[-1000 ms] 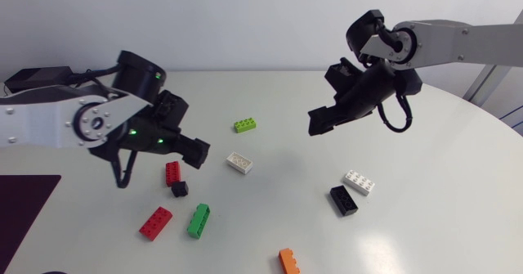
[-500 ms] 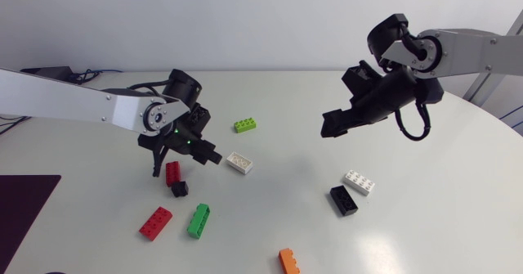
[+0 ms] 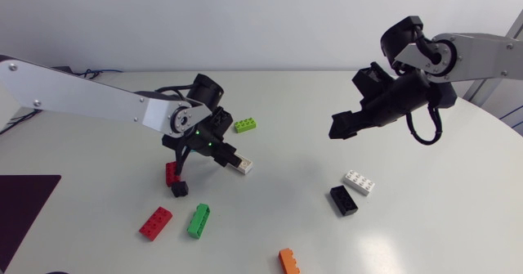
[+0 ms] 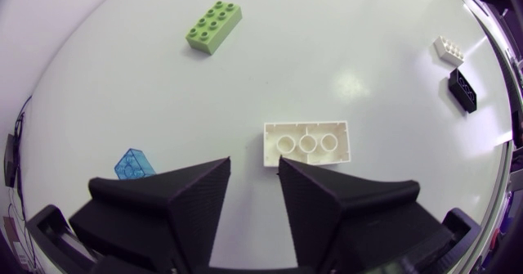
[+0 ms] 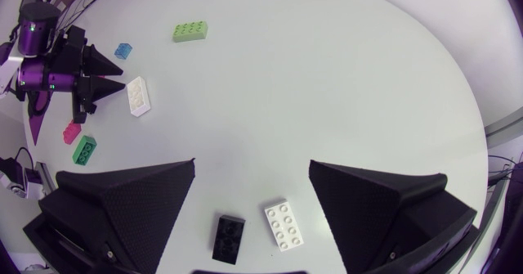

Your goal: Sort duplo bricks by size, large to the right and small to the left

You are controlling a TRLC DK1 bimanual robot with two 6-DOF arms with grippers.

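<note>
The left gripper (image 4: 255, 166) is open with a narrow gap, and its tips are just at the overturned white brick (image 4: 307, 143). The lime brick (image 3: 244, 125) lies at 12 o'clock from this brick. The right gripper (image 5: 252, 172) hangs wide open, at about 2 o'clock.

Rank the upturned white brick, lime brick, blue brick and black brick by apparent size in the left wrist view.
1. upturned white brick, closest to the camera.
2. lime brick.
3. blue brick and black brick: about alike; the black one lies farther off, so they stay unranked.
</note>
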